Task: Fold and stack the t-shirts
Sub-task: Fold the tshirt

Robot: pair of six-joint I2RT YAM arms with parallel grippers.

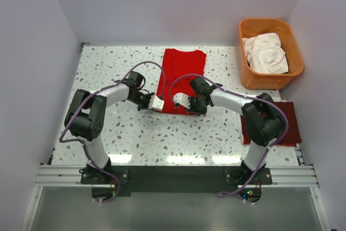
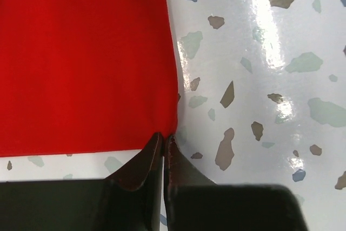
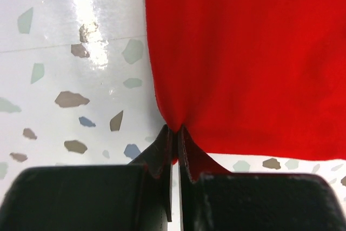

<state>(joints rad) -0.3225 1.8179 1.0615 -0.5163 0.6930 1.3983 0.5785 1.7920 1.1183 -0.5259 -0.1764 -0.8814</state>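
The red t-shirt (image 1: 184, 77) is smooth, matte cloth folded into a long rectangle. It lies flat at the middle of the glossy, speckled tabletop (image 1: 119, 128), toward the far side. The left pincer (image 2: 163, 137) is closed tight on the shirt's near left corner. The right pincer (image 3: 175, 129) is closed tight on its near right corner, where the cloth puckers between the black fingers. We count one maroon t-shirt (image 1: 289, 128), folded flat at the near right edge and partly under the right arm. One orange plastic tub (image 1: 259, 80) at the far right holds crumpled white t-shirts (image 1: 265, 52), perhaps two, though we cannot separate the heap.
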